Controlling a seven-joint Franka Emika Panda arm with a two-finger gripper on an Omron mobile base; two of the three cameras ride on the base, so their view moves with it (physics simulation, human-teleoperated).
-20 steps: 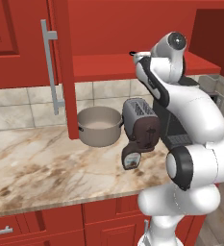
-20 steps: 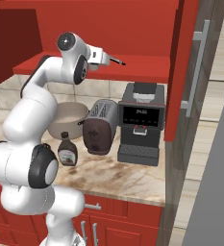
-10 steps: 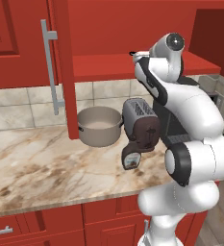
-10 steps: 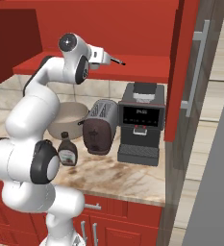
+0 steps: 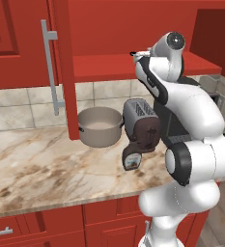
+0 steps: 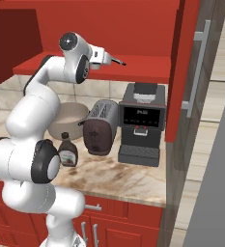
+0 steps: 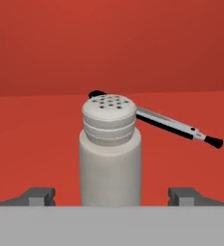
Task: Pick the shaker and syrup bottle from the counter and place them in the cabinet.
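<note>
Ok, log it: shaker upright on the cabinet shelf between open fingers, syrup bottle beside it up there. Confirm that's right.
Not quite. The syrup bottle is down on the counter in front of the toaster, as the left base view shows. The shaker does stand upright on the cabinet shelf between the open gripper fingers.

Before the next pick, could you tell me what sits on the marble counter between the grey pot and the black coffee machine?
The brown-and-grey toaster stands between the pot and the coffee machine, as the right base view shows; the dark brown syrup bottle stands in front, nearer the counter's edge.
</note>
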